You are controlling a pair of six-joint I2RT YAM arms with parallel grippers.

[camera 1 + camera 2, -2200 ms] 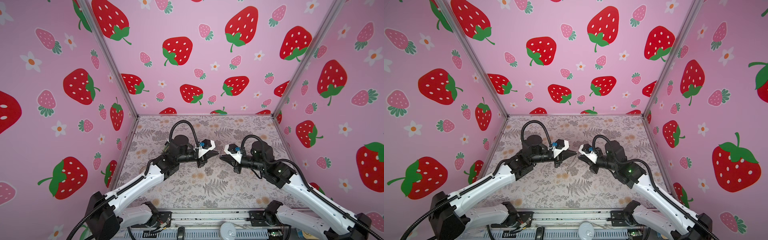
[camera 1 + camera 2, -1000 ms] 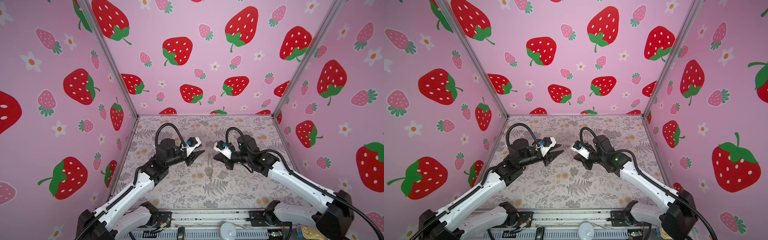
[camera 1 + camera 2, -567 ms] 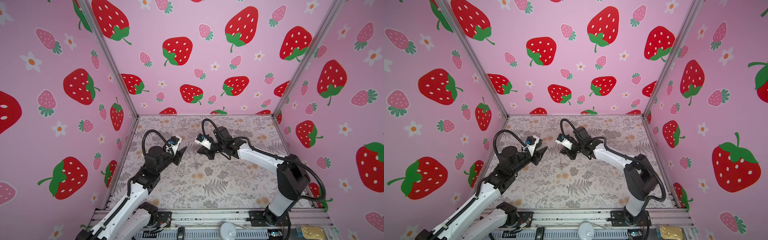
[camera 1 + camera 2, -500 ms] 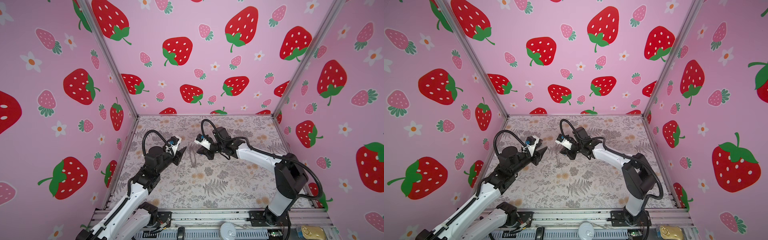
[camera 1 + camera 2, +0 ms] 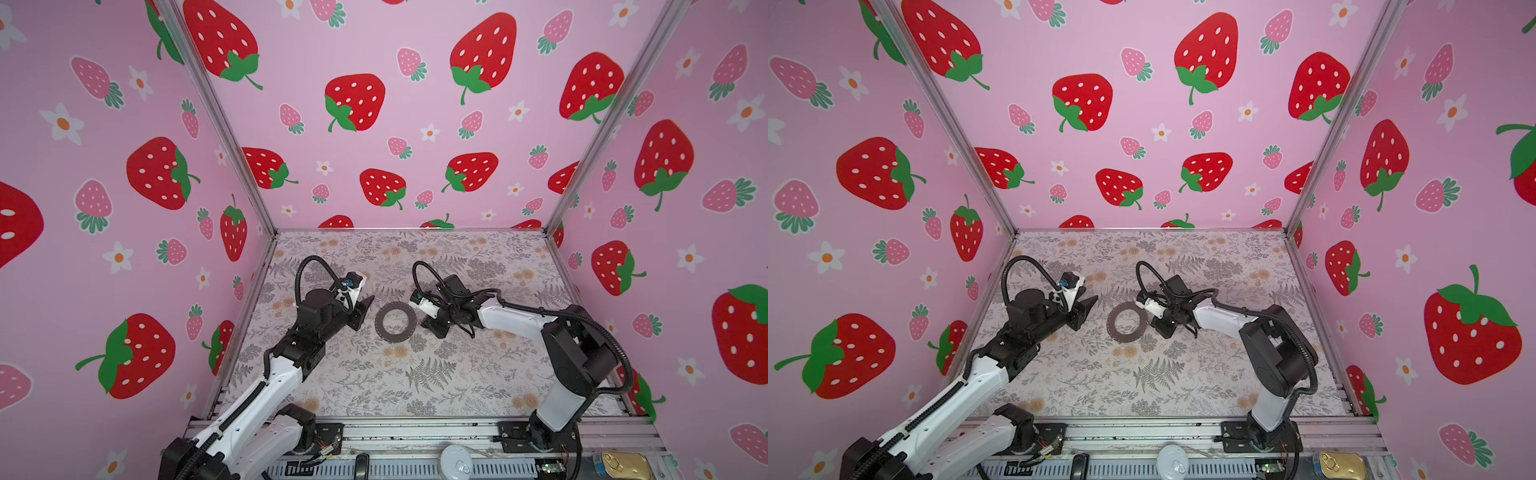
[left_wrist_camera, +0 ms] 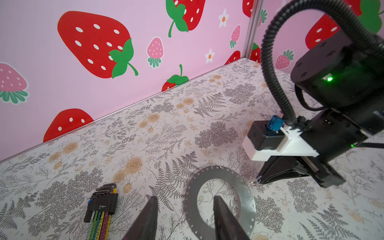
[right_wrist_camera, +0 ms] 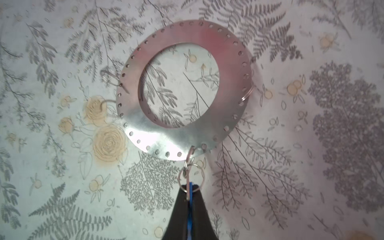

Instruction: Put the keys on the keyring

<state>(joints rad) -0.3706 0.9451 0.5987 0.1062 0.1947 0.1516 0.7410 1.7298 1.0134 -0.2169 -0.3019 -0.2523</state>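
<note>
Tabletop: keyring, hex keys in holder

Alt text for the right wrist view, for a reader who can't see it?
The right gripper, shut, pinches a blue-headed key edge-on; small wire rings appear to link it to the rim of a flat, hole-punched metal keyring lying on the floral table.

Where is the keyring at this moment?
In both top views the keyring lies on the floral mat between the left gripper and the right gripper, which pinches the key at its rim.
</note>
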